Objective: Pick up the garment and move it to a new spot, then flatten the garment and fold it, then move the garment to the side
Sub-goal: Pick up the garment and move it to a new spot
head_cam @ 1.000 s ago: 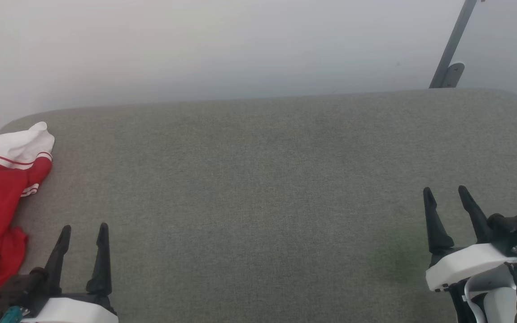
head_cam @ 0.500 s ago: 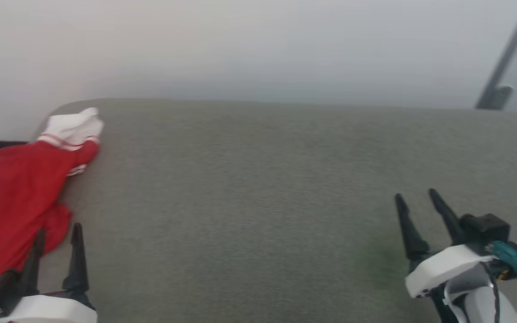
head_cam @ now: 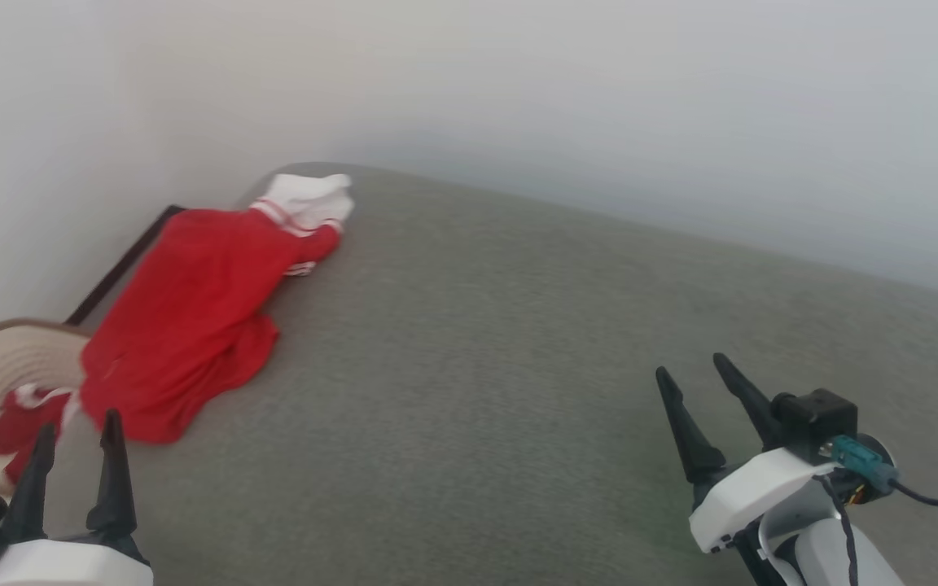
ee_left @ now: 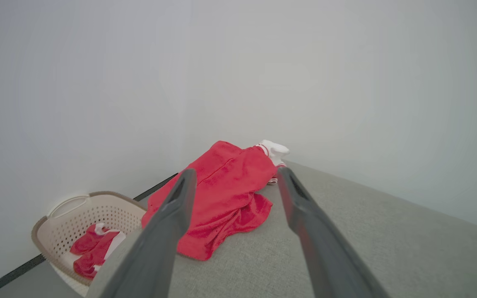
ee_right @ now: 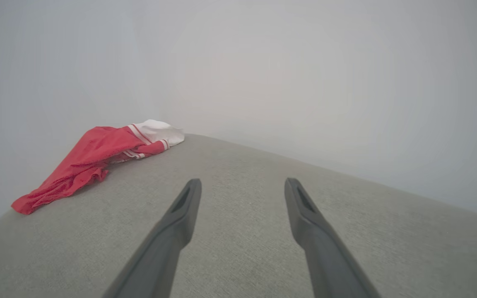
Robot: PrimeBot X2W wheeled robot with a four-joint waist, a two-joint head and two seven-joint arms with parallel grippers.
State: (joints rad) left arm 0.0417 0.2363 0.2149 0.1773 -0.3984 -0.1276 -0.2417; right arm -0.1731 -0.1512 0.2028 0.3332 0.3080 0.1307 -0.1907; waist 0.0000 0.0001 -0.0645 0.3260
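The garment point(head_cam: 192, 317), a bright red shirt with a white, red-striped sleeve at its far end, lies crumpled along the left edge of the grey table point(head_cam: 518, 342). Part of it hangs over that edge. It also shows in the left wrist view point(ee_left: 226, 194) and the right wrist view point(ee_right: 93, 157). My left gripper point(head_cam: 76, 431) stands open at the lower left, just short of the garment's near end, holding nothing. My right gripper point(head_cam: 693, 373) stands open at the lower right, far from the garment, above bare table.
A beige perforated laundry basket point(ee_left: 77, 219) stands on the floor left of the table, with more red and white cloth point(ee_left: 93, 250) inside; its rim point(head_cam: 5, 358) shows in the head view. A pale wall rises behind and to the left.
The head camera has swung left, so the garment and the basket have come further into view. Both grippers stay open and have swung left too.
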